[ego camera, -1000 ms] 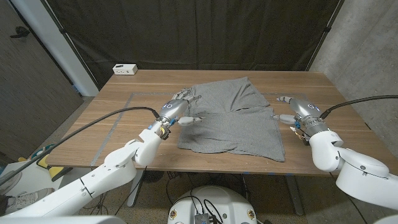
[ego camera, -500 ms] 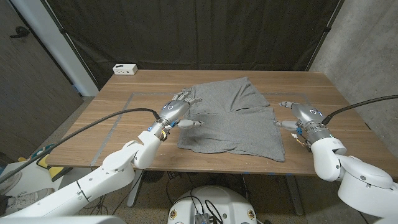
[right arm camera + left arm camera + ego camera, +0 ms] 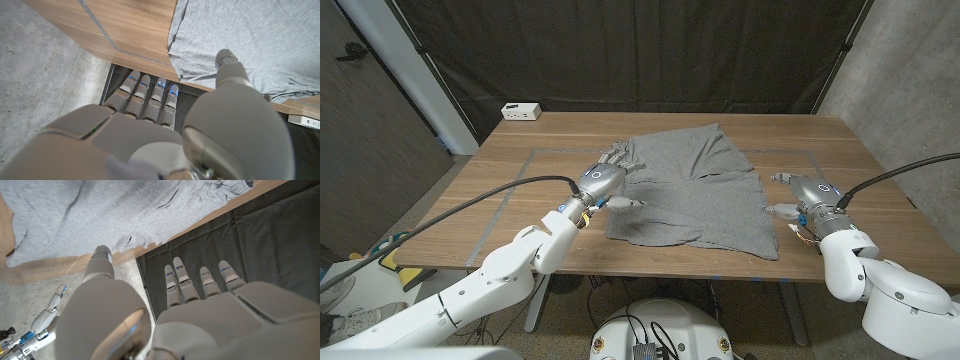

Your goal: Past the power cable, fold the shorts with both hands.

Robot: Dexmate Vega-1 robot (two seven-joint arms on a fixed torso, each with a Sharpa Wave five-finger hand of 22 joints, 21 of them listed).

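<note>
We see the grey fabric shorts (image 3: 695, 190) spread on the wooden desk (image 3: 500, 200); our left hand (image 3: 603, 180) hovers above their edge, right hand (image 3: 804, 193) beside them, both with fingers apart, holding nothing.

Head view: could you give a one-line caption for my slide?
Two robot hands, left hand and right hand, flank grey shorts on a wooden table.

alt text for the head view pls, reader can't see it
Grey shorts lie spread on a wooden table, with a robot hand at each side edge. The left hand is at the shorts' left edge, and the right hand is just off their right edge, fingers apart and holding nothing. A small white box sits at the table's far left corner before a dark curtain.
</note>
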